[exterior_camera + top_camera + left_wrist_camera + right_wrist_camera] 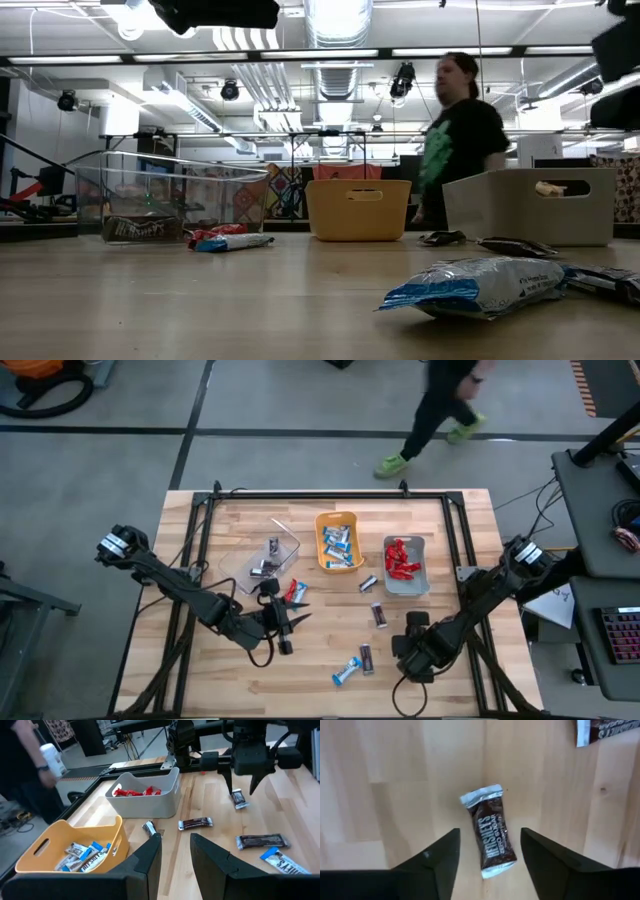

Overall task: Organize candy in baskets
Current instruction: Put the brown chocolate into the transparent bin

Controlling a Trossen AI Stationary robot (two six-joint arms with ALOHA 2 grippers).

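The clear basket (272,556), the orange basket (338,542) with blue-and-white candy and the grey basket (405,564) with red candy stand in a row in the table's far half. My right gripper (490,833) is open and points down over a dark candy bar (492,847) lying flat on the wood, one finger on either side, not touching it. My left gripper (175,846) is open and empty, near a red and a blue candy (293,592) in front of the clear basket. Loose dark bars (380,615) (367,658) and a blue one (345,673) lie nearby.
A small silver candy (368,583) lies between the orange and grey baskets. A black frame (330,494) runs along the table's far edge and sides. A person (440,410) walks past beyond the far edge. Bare wood shows along the near edge (220,690).
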